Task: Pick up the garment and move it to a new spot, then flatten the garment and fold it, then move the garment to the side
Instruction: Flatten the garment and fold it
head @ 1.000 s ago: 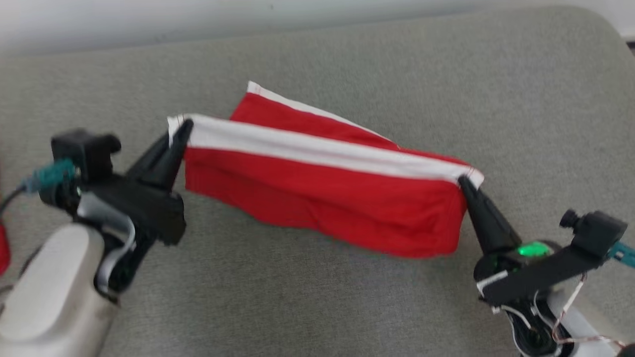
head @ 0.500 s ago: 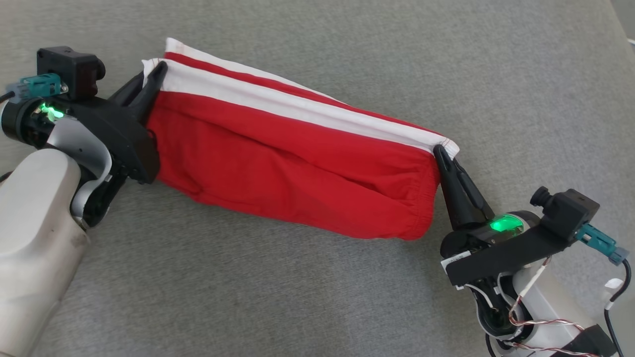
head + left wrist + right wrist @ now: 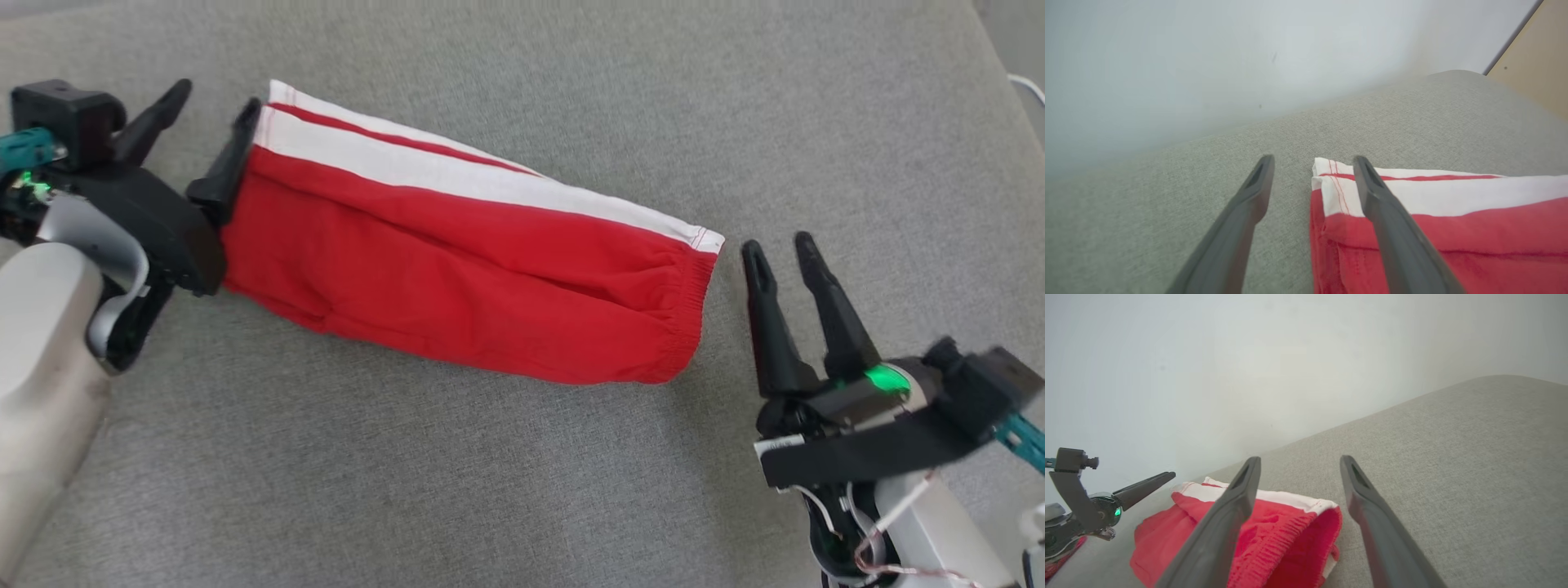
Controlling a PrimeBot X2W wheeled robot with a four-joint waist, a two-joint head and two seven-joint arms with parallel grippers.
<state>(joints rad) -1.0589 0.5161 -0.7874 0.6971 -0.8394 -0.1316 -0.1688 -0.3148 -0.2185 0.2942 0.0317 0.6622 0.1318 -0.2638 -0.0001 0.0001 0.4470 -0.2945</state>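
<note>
The left gripper (image 3: 216,96) has its jaws wide apart and grips nothing. Its inner finger (image 3: 229,159) lies along the left end of the garment (image 3: 465,269), right at the white corner; whether it presses on the cloth cannot be told. Its outer finger (image 3: 155,114) stands over bare cushion (image 3: 490,490). In the left wrist view the garment's corner sits between the two fingers, one finger crossing the white band and the other clear of the cloth.

The right gripper (image 3: 777,245) also has its jaws apart and empty. It is just beside the garment's right end, not touching it, with its fingers pointing up the head view. A green light (image 3: 886,380) glows at its base. In the right wrist view the gathered red hem lies in front of its fingers, and the left gripper shows at the far end of the cloth.

The garment is red with a white band along its far edge. It lies flat on the grey cushion as a long strip, running from upper left to lower right in the head view, between the two grippers. At its left corner two white edges are stacked, with a thin red line between them. The right end is elastic and puckered. A few soft creases run along the red part.

A pale wall (image 3: 1167,61) rises behind the cushion, and a tan panel (image 3: 1535,61) stands at the upper right of the left wrist view.
</note>
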